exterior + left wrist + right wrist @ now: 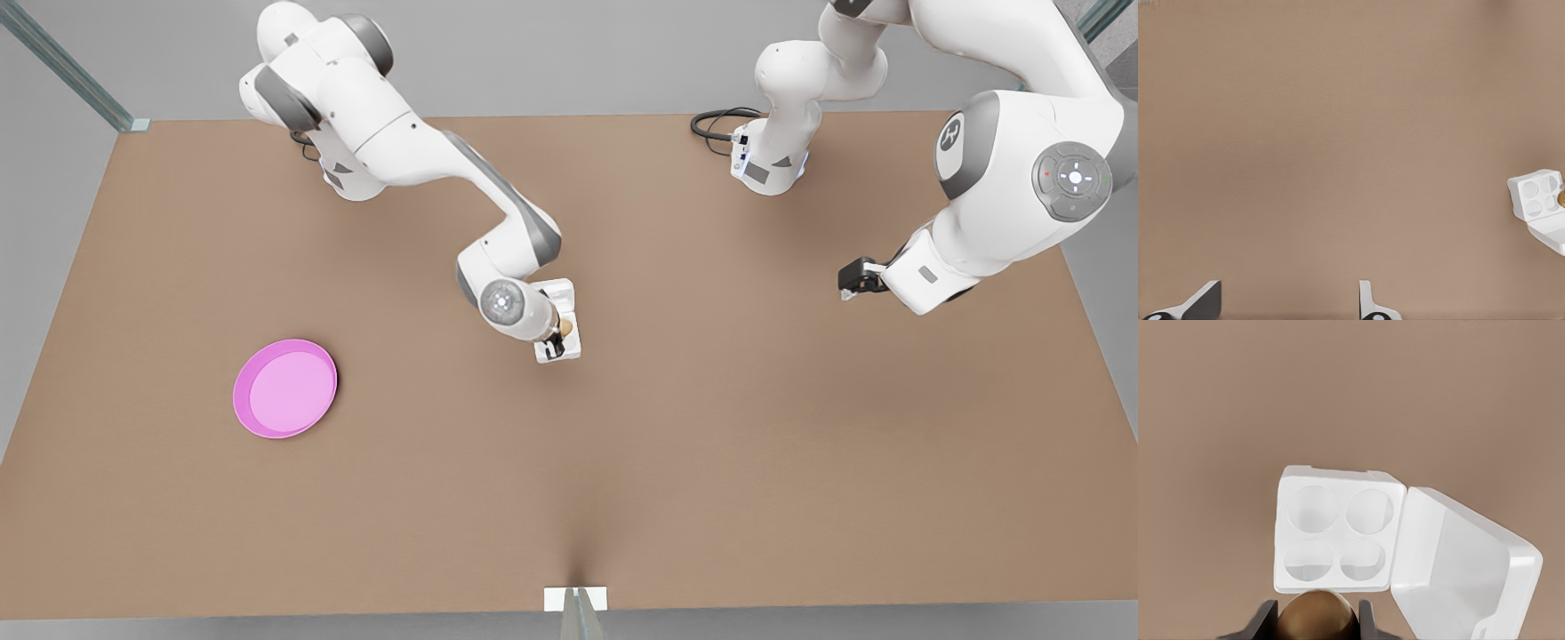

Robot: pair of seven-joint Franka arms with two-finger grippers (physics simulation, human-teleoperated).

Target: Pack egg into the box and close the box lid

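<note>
Right wrist view: right end effector [1317, 621] grips egg [1317, 617] above open box [1338, 530]; left end effector [1288, 303] open, idle.

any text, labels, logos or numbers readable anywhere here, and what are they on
No readable words or numbers anywhere.
Logo mark, a symbol and not letters: on the grey joint disc of the arm at the front view's right.
Button icons on that arm's round grey pad: too small to read.
The box, box lid, egg and pink plate: no markings.
</note>
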